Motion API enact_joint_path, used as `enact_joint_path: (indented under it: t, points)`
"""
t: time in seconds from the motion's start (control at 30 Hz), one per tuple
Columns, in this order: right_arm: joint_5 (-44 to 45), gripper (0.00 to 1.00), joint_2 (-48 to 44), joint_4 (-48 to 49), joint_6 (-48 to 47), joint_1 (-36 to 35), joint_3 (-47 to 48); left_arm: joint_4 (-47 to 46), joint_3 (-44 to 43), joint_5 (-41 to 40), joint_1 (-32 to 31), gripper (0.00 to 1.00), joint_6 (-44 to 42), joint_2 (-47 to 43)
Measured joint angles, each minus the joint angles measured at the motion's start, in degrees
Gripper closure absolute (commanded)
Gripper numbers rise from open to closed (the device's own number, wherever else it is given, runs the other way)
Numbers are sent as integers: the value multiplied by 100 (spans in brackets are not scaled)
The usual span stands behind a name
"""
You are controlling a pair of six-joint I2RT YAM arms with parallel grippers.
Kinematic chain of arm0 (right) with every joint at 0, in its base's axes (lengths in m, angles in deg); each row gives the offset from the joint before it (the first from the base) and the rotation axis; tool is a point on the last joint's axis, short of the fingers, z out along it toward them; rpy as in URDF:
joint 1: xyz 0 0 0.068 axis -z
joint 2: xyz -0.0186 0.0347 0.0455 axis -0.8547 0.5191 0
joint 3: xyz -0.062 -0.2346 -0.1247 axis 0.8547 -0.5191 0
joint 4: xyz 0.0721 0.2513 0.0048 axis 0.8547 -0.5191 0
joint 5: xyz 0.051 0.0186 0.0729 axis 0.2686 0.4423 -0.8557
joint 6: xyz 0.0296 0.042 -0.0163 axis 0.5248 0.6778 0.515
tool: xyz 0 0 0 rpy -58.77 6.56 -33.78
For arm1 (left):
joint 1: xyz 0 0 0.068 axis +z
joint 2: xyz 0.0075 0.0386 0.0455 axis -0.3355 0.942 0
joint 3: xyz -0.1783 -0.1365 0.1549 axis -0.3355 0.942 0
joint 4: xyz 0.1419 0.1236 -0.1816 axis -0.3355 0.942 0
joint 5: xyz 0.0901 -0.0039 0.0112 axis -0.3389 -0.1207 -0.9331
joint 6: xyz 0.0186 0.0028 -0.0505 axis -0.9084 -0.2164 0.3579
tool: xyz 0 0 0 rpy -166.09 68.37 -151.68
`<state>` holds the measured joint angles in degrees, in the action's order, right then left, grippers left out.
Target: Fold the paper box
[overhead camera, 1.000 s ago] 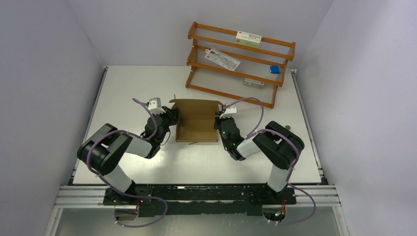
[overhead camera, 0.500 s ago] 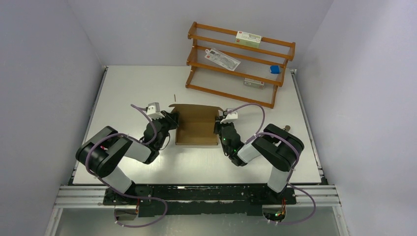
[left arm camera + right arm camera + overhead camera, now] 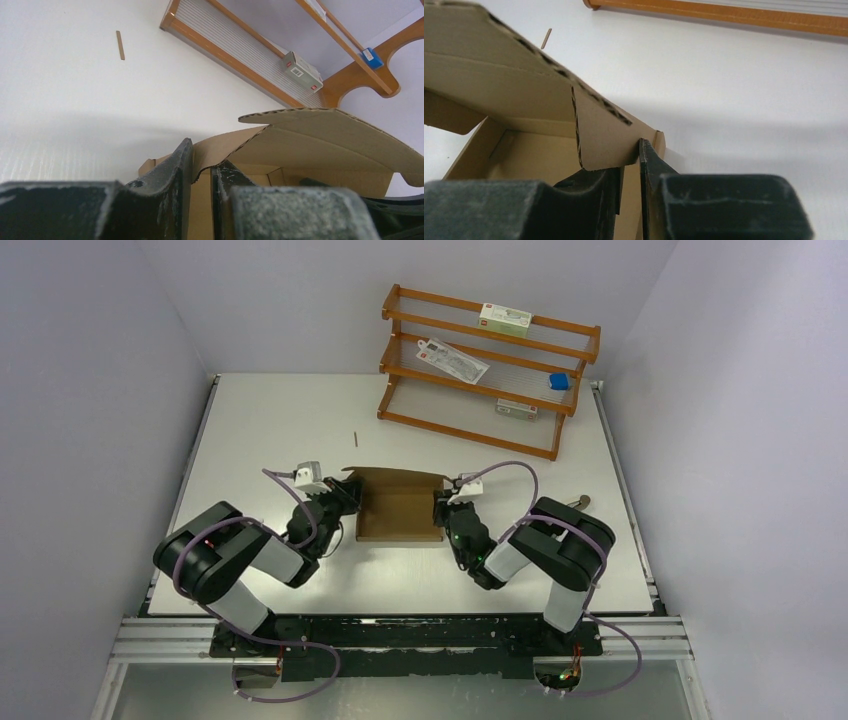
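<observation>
Holding paper box (image 3: 400,512): left pincer (image 3: 202,161) clenching wall between its jaws; right pincer (image 3: 630,161) straddling opposite wall, grip unclear. Walls standing; lid flap (image 3: 330,131) above pincers awaiting closing.

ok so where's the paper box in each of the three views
Top external: paper box sits at the centre of the picture, open side up.
Left wrist: the box fills the lower right, with a flap arching over its inside.
Right wrist: the box fills the left half, one wall running to bottom centre.
Shared landmark: small brown stick beyond the box, in all three views.
</observation>
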<state>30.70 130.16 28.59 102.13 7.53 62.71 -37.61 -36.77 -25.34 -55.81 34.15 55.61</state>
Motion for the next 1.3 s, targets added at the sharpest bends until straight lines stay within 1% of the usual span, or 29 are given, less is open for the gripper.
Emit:
enact_joint_path:
  t: [0.17,0.3,0.4,0.47,0.6,0.77,0.83,0.93,1.03,1.17,1.3]
  points:
    - [7,79,70,-7,76,-70,-39,-326,68,-155,-109,74,223,186]
    - [-7,73,105,-166,157,-129,-120,-380,72,-271,-402,70,319,269]
    - [-334,68,81,-291,269,-297,-195,-249,144,-28,-702,66,409,293]
    - [-481,64,-39,-385,321,-391,-280,-46,284,44,-787,61,417,260]
    - [-555,57,-439,-616,396,-393,-448,702,505,55,-800,46,387,-13]
    - [-597,47,-1248,-1327,439,-393,-557,1543,533,-37,-804,34,203,-1027]
    - [-629,44,-1705,-1784,476,-393,-549,1882,531,-59,-807,30,87,-1508]
    - [-717,40,-2422,-2756,527,-393,-437,2564,483,-76,-811,25,-157,-2271]
    - [-868,34,-3169,-4197,446,-376,4,3475,278,-46,-813,22,-433,-3027]
    - [-1196,28,-3810,-6137,155,-162,1043,4852,-293,50,-811,18,-743,-3742]
    - [-1751,31,-3847,-7834,-275,540,2199,6205,-1231,210,-741,18,-1003,-3869]
